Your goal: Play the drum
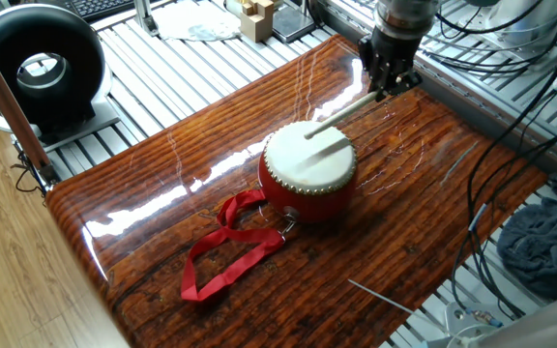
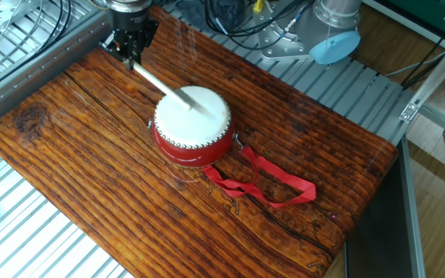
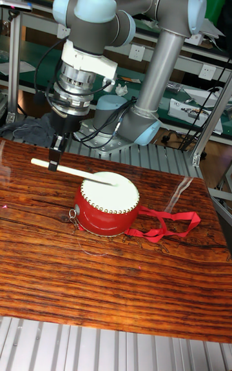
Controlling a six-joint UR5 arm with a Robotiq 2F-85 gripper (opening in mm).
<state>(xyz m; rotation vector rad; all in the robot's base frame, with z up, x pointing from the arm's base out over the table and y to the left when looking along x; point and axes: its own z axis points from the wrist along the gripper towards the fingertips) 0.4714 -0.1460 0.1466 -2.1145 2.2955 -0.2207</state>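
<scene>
The drum stands upright in the middle of the wooden tabletop, red-bodied with a cream skin. Its red ribbon strap lies loose on the wood beside it. My gripper hangs beyond the drum's far side, shut on one end of a pale wooden stick. The stick slants down to the drum, its free end over the middle of the skin. Whether the tip touches the skin cannot be told.
A big black ring-shaped device sits off the table's corner, with small wooden blocks behind. Cables and a grey cloth lie along one side. A thin rod rests near the front edge. The arm's base stands behind.
</scene>
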